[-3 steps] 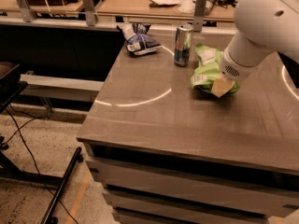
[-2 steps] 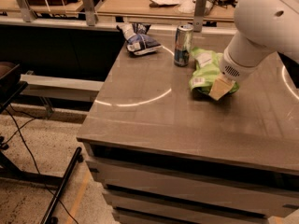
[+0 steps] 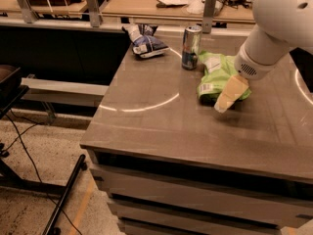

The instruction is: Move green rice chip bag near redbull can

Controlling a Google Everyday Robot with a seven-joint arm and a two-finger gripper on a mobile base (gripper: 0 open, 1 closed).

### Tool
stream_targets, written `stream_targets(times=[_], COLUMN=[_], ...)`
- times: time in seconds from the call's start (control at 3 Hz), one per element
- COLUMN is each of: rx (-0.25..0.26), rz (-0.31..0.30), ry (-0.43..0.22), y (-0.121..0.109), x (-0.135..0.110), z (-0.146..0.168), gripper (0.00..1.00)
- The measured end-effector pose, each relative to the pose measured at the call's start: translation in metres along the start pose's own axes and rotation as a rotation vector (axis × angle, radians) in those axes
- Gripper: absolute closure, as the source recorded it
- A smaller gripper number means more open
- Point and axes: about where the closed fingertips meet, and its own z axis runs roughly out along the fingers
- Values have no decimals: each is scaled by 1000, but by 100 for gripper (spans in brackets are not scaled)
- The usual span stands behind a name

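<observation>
Now | pincer over green rice chip bag front-right edge | grip: open, empty | bag beside redbull can

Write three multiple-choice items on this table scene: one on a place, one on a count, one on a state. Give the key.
1. Where does the green rice chip bag lie?
A. On the floor
B. Close beside the redbull can, on its right in the picture
C. At the table's near left corner

2. How many snack bags lie on the table?
A. One
B. Two
C. Four

3. How does the redbull can stand?
A. Upright
B. On its side
C. Crushed flat

Key:
1 B: the bag lies just right of the can, with the gripper at the bag's near edge.
2 B: there is only the green one and the dark blue and white bag.
3 A: the can's shiny top faces up.
</observation>
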Motion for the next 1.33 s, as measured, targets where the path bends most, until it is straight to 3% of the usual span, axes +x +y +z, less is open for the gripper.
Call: stream_targets(times=[0.67,1.0,1.33], rx=[-21,-44,-44], rz=[53,104,104], ry=[-37,-77,-77], y=[-24,-51,-51], x=[8,32,32], z=[-17,-43,-43], gripper=[0,0,0])
